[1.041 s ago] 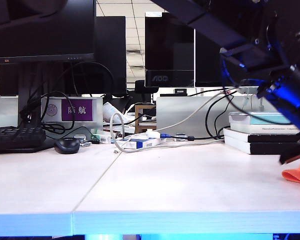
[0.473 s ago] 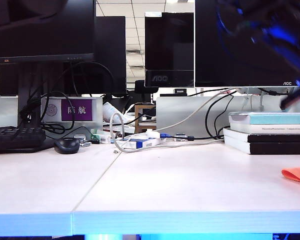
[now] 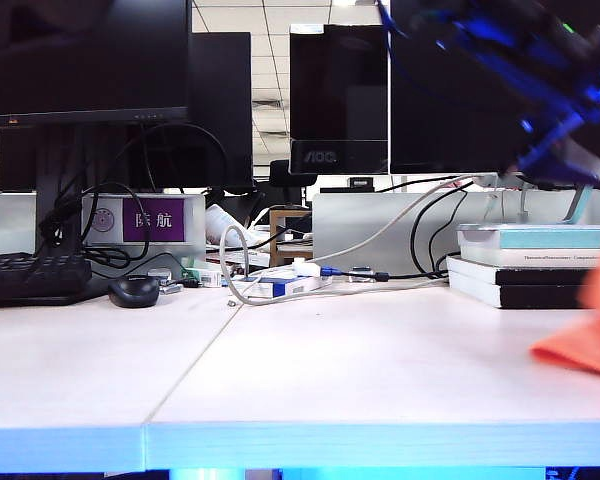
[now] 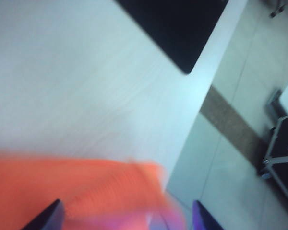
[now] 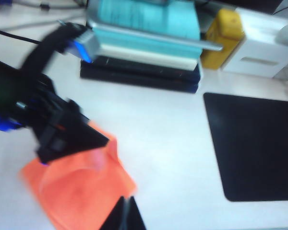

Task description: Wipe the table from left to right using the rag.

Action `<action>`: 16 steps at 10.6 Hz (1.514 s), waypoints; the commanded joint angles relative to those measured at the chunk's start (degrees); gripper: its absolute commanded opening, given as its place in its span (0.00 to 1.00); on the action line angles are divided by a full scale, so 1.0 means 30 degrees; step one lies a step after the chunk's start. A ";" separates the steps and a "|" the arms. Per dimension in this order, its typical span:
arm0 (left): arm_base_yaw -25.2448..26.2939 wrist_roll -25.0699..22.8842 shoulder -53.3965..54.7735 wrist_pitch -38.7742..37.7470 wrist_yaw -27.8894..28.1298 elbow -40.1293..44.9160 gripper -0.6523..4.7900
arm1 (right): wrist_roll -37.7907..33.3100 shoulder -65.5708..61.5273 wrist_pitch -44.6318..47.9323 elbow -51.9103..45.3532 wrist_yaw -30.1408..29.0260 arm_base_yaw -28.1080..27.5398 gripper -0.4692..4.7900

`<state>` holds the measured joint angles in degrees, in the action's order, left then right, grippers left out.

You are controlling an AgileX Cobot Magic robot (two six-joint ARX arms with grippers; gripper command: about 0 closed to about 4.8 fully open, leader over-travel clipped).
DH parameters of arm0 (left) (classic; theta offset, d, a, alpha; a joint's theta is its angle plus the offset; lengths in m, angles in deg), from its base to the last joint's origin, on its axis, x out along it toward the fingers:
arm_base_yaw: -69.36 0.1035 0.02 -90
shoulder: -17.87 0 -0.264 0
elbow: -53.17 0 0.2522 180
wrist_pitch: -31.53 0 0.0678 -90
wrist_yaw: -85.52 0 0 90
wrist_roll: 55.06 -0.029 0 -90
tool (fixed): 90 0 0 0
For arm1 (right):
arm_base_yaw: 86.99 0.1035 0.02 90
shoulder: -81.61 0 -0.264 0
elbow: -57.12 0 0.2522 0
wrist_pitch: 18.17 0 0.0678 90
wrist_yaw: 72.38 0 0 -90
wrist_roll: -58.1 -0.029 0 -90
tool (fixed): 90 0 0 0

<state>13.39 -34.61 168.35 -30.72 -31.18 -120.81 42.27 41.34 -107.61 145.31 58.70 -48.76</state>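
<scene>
The table (image 3: pixel 310 370) lies broad and bare from its 9 o'clock side to centre, open room for a sweep, though the rag (image 3: pixel 580 345) sits bunched at 3 o'clock close to the desktop's end and near stacked books (image 3: pixel 535 265); probably where a rightward pass finishes. The left gripper (image 4: pixel 125 218) hangs over the rag, jaws spread wide, apparently gripping nothing; the right gripper (image 5: pixel 125 215) hovers nearby, jaws seemingly closed, though blur hinders.

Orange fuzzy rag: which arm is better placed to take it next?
Probably left. The left gripper hangs right over the orange fuzzy rag, jaws apart astride it. The right gripper sits beside it, off the cloth.
</scene>
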 commanded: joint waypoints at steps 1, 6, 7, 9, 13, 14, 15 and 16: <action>0.0364 0.0481 -0.1071 0.0809 -0.0969 -0.0146 0.76 | 0.0372 0.0160 0.0597 0.0058 0.0277 0.0015 0.09; 0.0714 0.2091 -0.2572 0.2929 -0.2025 -0.0153 1.00 | 0.0860 0.0393 0.0896 0.0058 0.0270 0.0044 0.10; 0.0758 0.2186 -0.2572 0.2929 -0.2193 -0.0153 1.00 | 0.0867 0.0401 0.0896 0.0058 0.0270 0.0044 0.13; 0.1027 0.2149 -0.2718 0.3359 -0.3359 -0.0168 0.97 | 0.0867 0.0423 0.0903 0.0058 0.0270 0.0058 0.19; 0.1683 0.1610 -0.3810 0.3905 -0.6011 -0.0175 0.24 | 0.3475 0.1049 0.3883 0.0036 -0.1698 0.0131 0.09; 0.1836 0.1530 -0.4029 0.3883 -0.6222 -0.0175 0.22 | 0.3665 0.1297 0.4969 -0.0015 -0.2710 0.0131 0.09; 0.2404 0.0248 -0.5151 0.3220 -0.5952 -0.0175 0.21 | 0.4641 0.1938 0.7847 -0.0634 -0.5049 0.0131 0.09; 0.2834 0.0211 -0.6040 0.2849 -0.5435 -0.0175 0.21 | 0.5093 0.2441 0.9624 -0.1683 -0.6237 0.0131 0.09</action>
<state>21.31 -33.02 152.46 -21.98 -48.43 -121.03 56.17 48.01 -83.44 142.06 43.10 -48.45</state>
